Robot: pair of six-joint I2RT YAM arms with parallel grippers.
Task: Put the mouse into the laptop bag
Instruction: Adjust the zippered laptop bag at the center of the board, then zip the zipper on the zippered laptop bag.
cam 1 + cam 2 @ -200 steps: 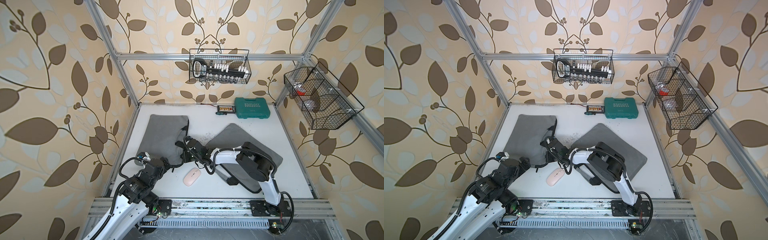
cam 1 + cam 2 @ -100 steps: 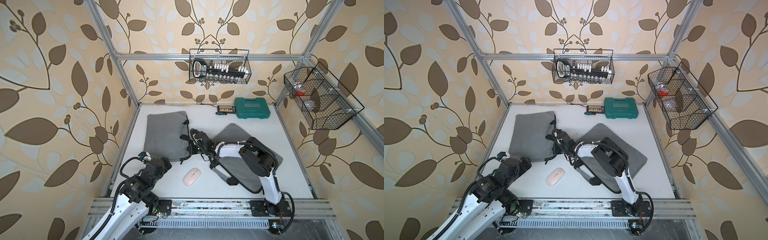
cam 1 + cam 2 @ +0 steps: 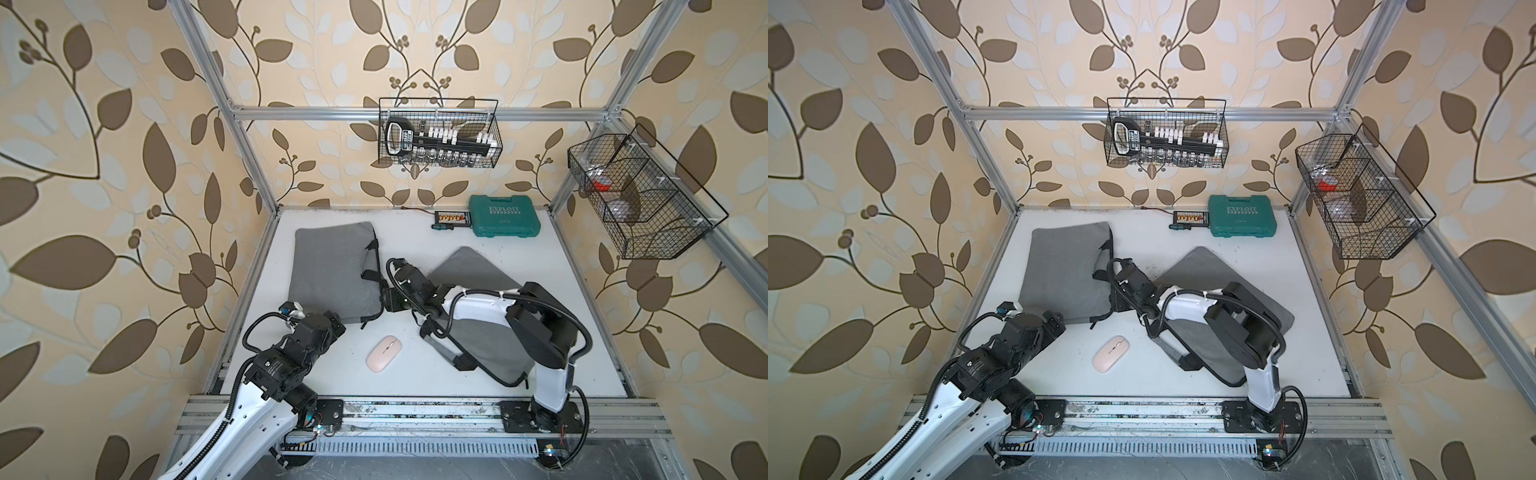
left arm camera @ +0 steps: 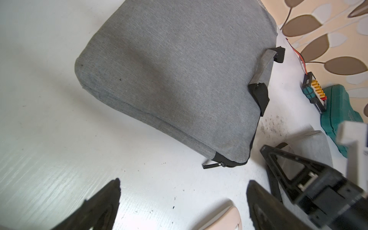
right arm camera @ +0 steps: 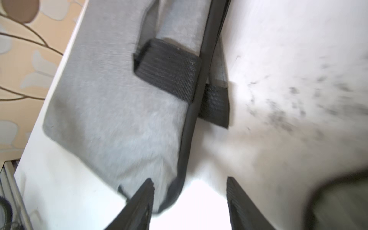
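- Task object: pale pink oval computer mouse [image 3: 383, 353] lies flat on the white tabletop [image 3: 332, 386], lower centre in both top views; it is outside the bag and touched by neither arm.
- Target: grey fabric laptop bag [image 3: 332, 274] lies flat in the upper left of the tabletop; black webbing handle straps [image 4: 258, 95] sit along its right-hand edge; a zip pull [image 4: 211, 164] pokes out at its near corner; whether the zip is open cannot be told.
- Bag and mouse are well apart, with bare tabletop between them.
- Left gripper [image 4: 184, 199]: jaws spread wide, holding nothing; in the left wrist view the mouse shows at the bottom edge of the frame, between the two dark fingers [image 4: 103, 205]; in both top views this gripper sits at the bag's near edge, left of the mouse.
- Right gripper [image 5: 190, 185]: jaws apart, closed on nothing; the right wrist view is blurred; the bag's dark-trimmed corner shows just beside one finger; in both top views this gripper sits at the bag's right-hand edge.
- Second flat grey fabric sleeve [image 3: 465, 266] lies at an angle right of centre, partly under the right arm [image 3: 478, 303].
- Teal plastic tool case [image 3: 505, 216] rests at the back of the tabletop; a small black bit holder [image 3: 452, 217] is just beside it.
- Black wire basket [image 3: 438, 133] hangs on the back wall, upper centre; another black wire basket [image 3: 640, 195] hangs at the right.
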